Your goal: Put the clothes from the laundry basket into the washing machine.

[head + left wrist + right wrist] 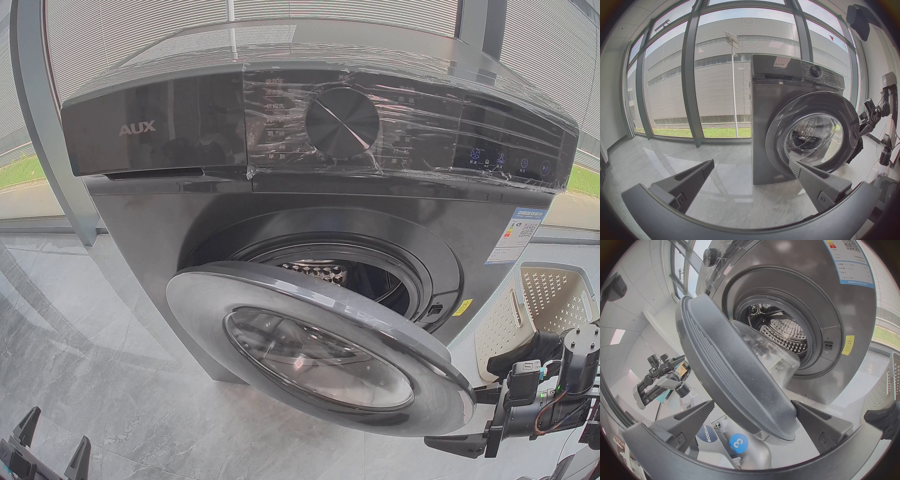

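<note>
In the head view, the grey washing machine (325,206) bears a white-and-blue label (522,234) and a yellow sticker (462,307); its door (312,350) hangs open, with the white laundry basket (550,300) beside it. In the left wrist view, the left end effector (751,164) is released above the floor. In the right wrist view, the right end effector (752,404) is released, straddling the door's rim.

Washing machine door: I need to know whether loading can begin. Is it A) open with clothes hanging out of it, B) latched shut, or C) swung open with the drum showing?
C: the door stands swung out from the washing machine, and the metal drum shows behind it.
</note>
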`<state>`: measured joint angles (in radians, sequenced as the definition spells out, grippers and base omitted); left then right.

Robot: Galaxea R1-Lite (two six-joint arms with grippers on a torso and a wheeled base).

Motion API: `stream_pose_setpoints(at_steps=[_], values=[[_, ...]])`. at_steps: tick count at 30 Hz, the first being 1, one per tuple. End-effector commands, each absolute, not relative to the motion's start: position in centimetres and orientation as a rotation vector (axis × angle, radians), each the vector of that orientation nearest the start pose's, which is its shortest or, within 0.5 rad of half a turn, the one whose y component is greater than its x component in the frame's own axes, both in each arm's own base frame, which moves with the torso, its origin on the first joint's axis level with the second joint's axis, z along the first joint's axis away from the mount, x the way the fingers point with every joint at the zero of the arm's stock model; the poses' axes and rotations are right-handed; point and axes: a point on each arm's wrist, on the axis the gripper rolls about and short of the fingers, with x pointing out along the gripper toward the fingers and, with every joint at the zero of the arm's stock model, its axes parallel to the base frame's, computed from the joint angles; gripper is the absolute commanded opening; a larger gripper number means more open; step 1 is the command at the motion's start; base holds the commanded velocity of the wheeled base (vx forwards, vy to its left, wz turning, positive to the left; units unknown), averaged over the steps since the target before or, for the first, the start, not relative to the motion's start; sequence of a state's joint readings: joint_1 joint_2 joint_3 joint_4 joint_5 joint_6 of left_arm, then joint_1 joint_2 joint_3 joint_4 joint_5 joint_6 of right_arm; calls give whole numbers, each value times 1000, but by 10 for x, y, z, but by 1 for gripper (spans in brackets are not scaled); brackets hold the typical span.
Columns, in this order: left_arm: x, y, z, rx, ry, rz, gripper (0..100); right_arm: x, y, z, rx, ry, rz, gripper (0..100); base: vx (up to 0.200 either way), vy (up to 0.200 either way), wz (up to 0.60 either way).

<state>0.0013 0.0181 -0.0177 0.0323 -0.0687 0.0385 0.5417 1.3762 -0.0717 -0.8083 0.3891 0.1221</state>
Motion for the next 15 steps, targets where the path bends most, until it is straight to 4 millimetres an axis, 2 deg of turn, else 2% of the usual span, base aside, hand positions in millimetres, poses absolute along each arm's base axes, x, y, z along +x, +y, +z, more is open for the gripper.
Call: stream_pose_setpoints(at_steps=[1,8,14,15], values=[[-23,-2,72,37,31,-68,100,118,87,101,71,547,922,100,0,0,0],[-23,-2,72,37,31,-68,100,120,86,106,76,519,907,100,0,0,0],[-23,-2,72,37,31,-68,100,124,85,102,69,540,888,100,-200,0,0],[-23,-2,72,37,31,-68,100,123,86,101,68,544,892,100,0,0,0]])
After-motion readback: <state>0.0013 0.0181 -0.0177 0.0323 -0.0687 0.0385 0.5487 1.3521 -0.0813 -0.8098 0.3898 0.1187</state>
